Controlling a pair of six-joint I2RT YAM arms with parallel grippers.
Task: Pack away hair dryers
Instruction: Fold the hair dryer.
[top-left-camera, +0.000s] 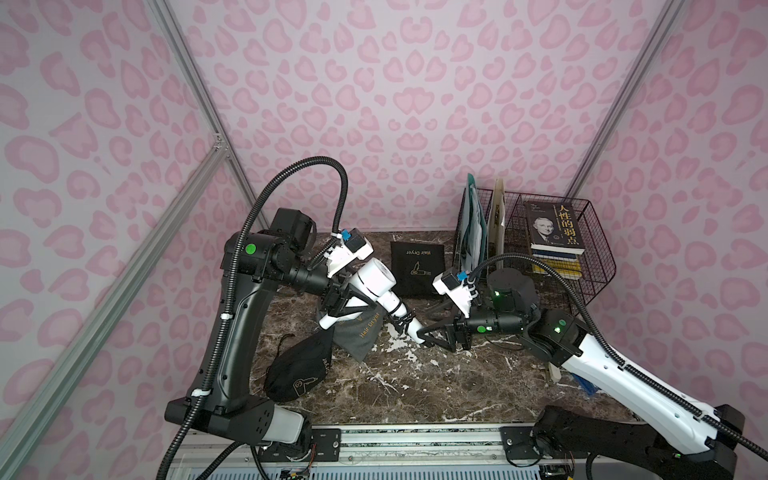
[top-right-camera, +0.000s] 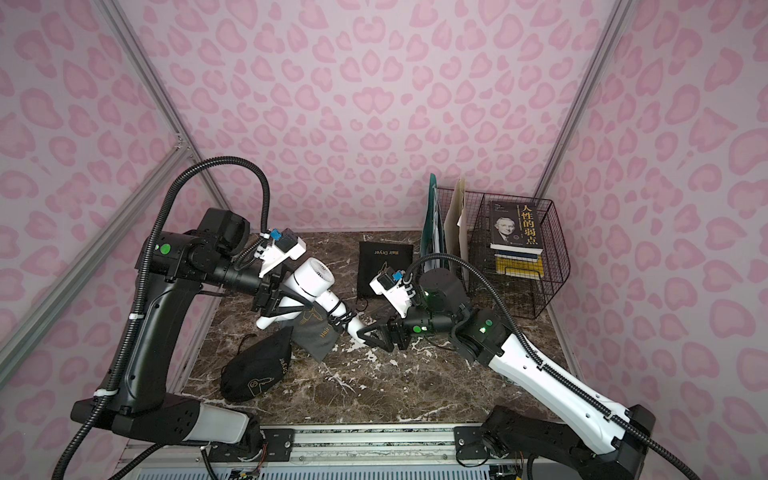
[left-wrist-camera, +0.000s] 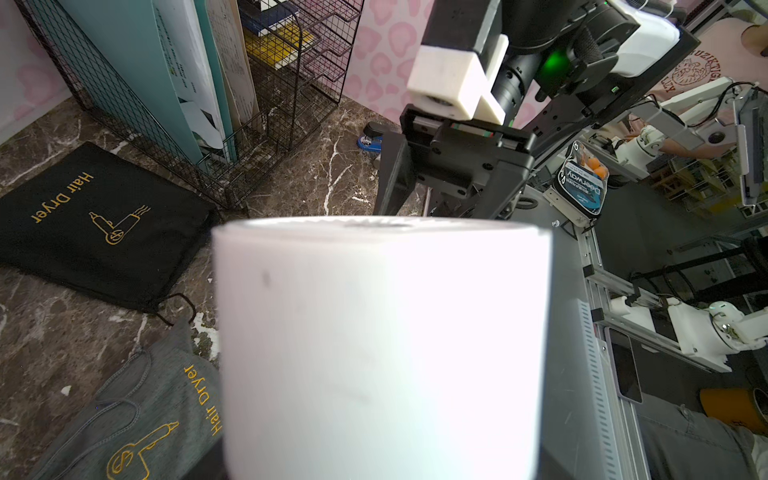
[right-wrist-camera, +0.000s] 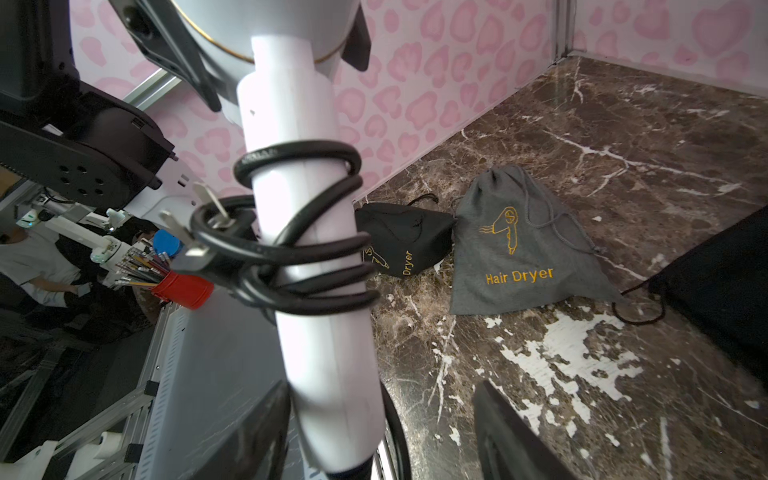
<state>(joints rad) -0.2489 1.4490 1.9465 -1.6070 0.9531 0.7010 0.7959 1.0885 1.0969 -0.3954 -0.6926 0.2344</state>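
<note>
One white hair dryer (top-left-camera: 376, 274), left gripper (top-left-camera: 359, 301) clamping it, right gripper (top-left-camera: 424, 337) open astride its handle; three pouches (top-left-camera: 417, 270) (top-left-camera: 361, 338) (top-left-camera: 297, 374).

flat soft indoor light, both top views kinda dim, shadows faint, white dryer (left-wrist-camera: 382, 345) blown out and mushy across the lower middle of the left wrist view, right wrist view stretched at the edges, bottom-edge stuff blurry

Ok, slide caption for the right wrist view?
Close-up: white hair dryer, cord wound round handle; grey pouch and black pouch on marble table.
</note>
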